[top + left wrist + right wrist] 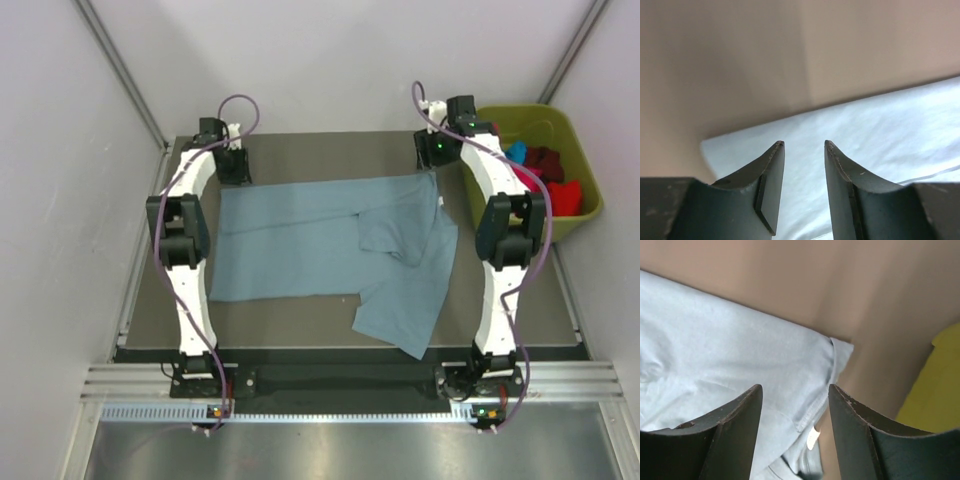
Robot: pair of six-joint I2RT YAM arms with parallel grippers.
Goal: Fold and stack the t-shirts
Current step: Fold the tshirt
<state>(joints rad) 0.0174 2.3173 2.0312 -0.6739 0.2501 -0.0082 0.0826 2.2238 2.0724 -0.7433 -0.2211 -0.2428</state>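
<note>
A large dusty grey-blue t-shirt lies spread on the dark mat, its right part bunched and folded over toward the front. My left gripper hovers over its far left corner; in the left wrist view it is open and empty above the cloth. My right gripper is over the far right corner; in the right wrist view it is open, straddling the shirt's hem without holding it. Other t-shirts, turquoise, dark maroon and red, sit in the bin.
An olive-green plastic bin stands at the far right beside the mat; its yellow-green wall shows in the right wrist view. White walls close in on both sides. The mat's near edge runs in front of the arm bases.
</note>
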